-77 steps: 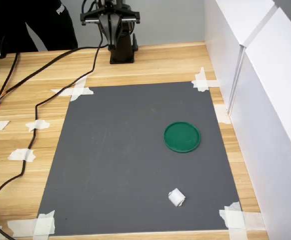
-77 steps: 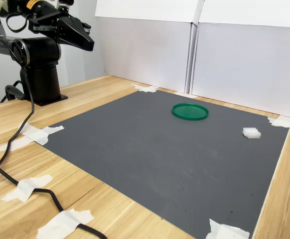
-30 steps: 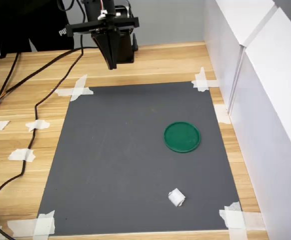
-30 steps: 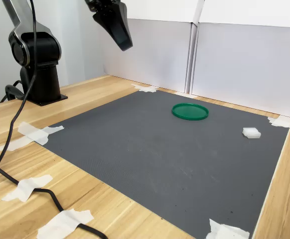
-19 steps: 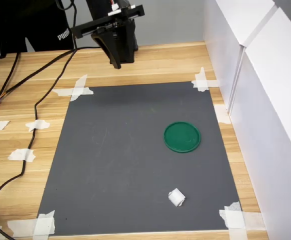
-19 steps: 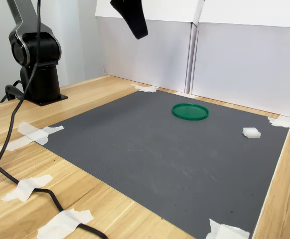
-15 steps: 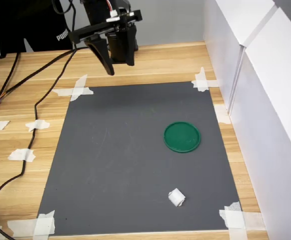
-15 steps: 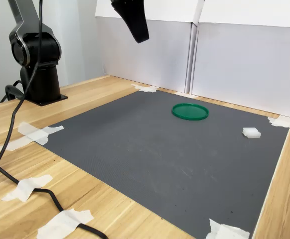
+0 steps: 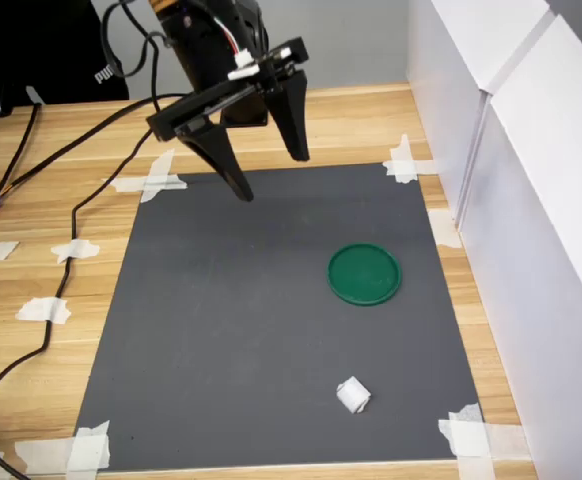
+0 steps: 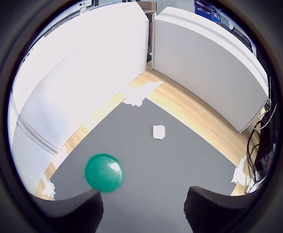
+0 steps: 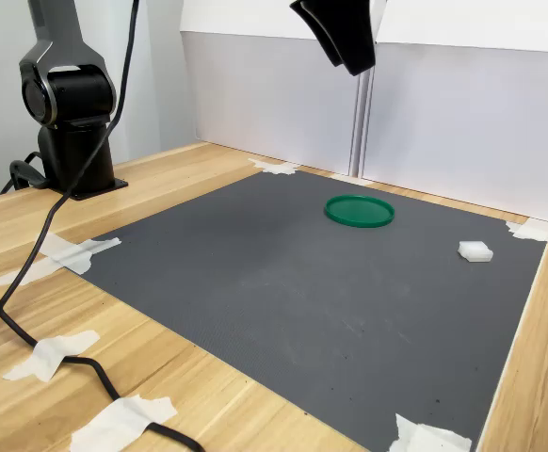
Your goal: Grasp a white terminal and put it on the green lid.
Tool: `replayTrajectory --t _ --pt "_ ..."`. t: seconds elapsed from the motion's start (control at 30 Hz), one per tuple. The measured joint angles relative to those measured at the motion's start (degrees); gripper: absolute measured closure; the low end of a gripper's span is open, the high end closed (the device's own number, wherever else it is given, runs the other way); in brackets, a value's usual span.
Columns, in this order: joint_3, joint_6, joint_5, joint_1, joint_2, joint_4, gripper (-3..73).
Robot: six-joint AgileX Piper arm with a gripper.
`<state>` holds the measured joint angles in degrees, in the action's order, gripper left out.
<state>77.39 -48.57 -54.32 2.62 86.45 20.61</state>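
The first exterior view is looking steeply down from above the near edge of the dark grey rectangular mat point(image 9: 271, 320), facing the arm's black base at the far end, with the white panel wall point(image 9: 531, 200) running along the first exterior view's right. The second exterior view is sitting low and close at a mat corner, looking across it toward the same wall point(image 11: 462, 122). The wrist view is looking down through a fisheye lens from high above. All three are sharing the mat point(image 11: 302, 282) point(image 10: 156, 165) and the flat round dark green plastic lid point(image 9: 364, 273) point(image 11: 359, 210) point(image 10: 104, 172).
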Motion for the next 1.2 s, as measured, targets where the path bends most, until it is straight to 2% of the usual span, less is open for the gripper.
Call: replayTrajectory --t 0.43,0.67,0.87,1.2 --pt "14.08 5.24 1.25 8.28 15.39 -6.35 -0.8" --pt "20.52 6.83 2.95 8.91 22.47 -6.69 -0.6" --pt "21.16 6.56 4.90 8.91 27.14 -6.95 -0.6" --pt "21.32 1.45 7.00 11.11 31.57 -7.93 -0.6"
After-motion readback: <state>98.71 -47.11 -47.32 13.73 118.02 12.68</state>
